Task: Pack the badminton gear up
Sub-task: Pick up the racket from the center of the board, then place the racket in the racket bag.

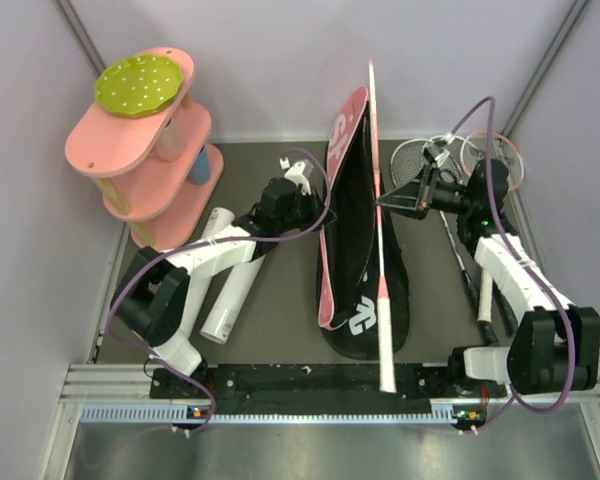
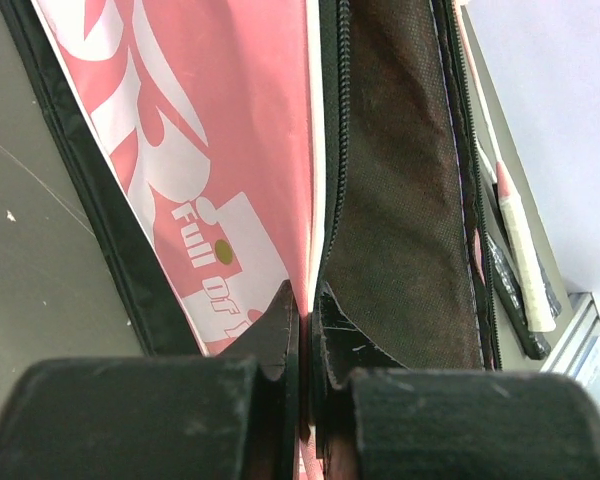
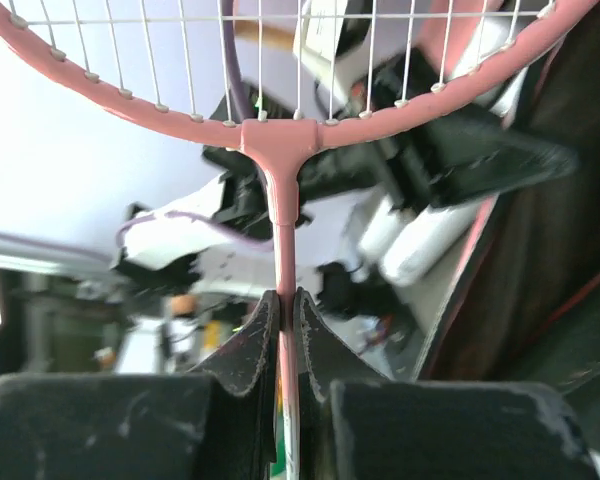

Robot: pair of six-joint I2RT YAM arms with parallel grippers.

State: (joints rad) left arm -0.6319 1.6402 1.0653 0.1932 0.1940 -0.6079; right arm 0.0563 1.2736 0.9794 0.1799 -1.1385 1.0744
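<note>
tubes point(image 1: 230, 285) on table point(image 1: 280, 320) left, unpacked | left claw point(image 2: 302, 300) clenched on bag point(image 1: 352, 255) flap edge, propping it open mid-table | risk: thin fabric slips, flap falls shut | racket point(image 1: 381, 250) over open bag, right claw point(image 3: 288, 305) clenched on shaft under head | risk: shaft pivots in grip, frame snags bag edge | spare rackets point(image 1: 480, 160) far right

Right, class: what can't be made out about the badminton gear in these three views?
Top view: right arm covers the spare rackets; count unclear.
Top view: left arm crosses the tubes, hiding parts.
Left wrist view: left gripper cuts off lettering on the bag.
Right wrist view: head of the held racket leaves the top edge; background blurred.
</note>
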